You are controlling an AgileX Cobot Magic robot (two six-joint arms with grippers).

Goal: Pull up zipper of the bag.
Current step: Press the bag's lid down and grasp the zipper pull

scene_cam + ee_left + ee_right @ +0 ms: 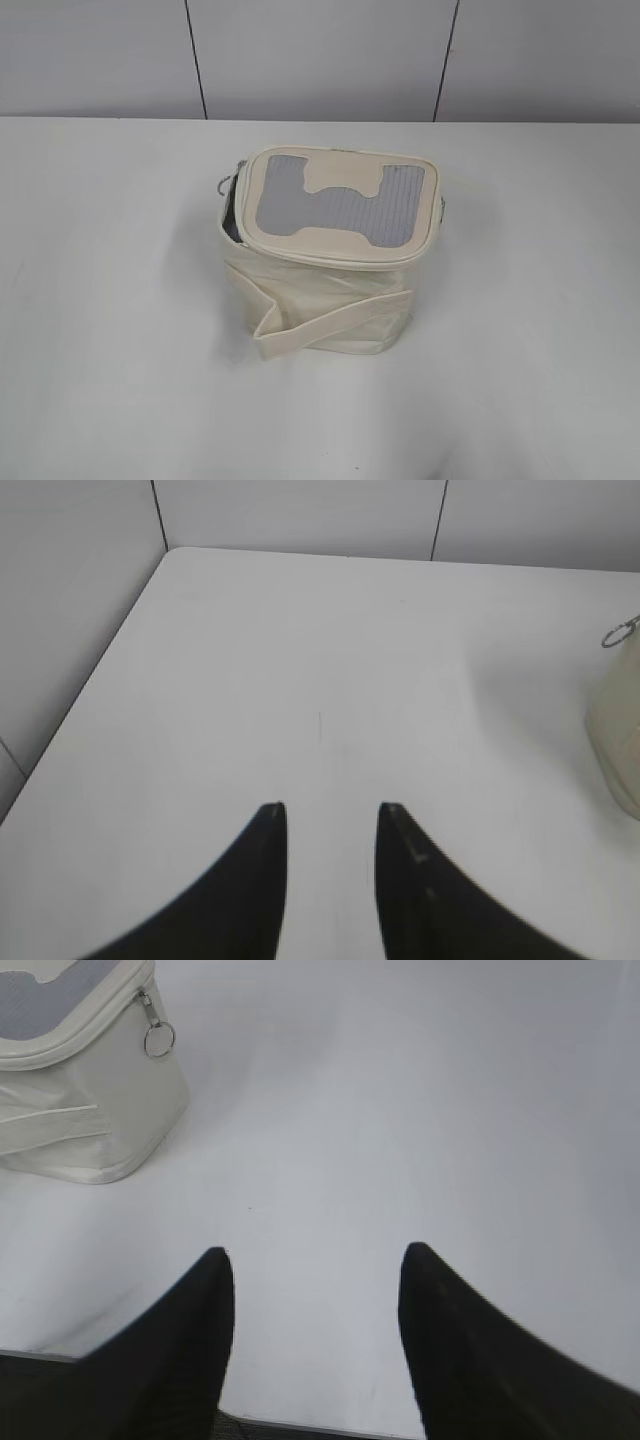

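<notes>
Exterior view: the bag stands alone on the white table, neither arm showing in this view.

Its lid of grey ribbed panels sits lifted at the left side, where a dark gap opens under the rim, so the zipper looks partly undone there, though the track is hard to follow at this size. In the left wrist view the left pincer has its dark fingers spread over bare tabletop, holding nothing; a silver ring pull and a cream edge of the bag lie well off to its right and ahead. In the right wrist view the right pincer is spread wider, also empty; the bag sits ahead and to its left, another ring pull hanging from the lid's rim on the near corner.
</notes>
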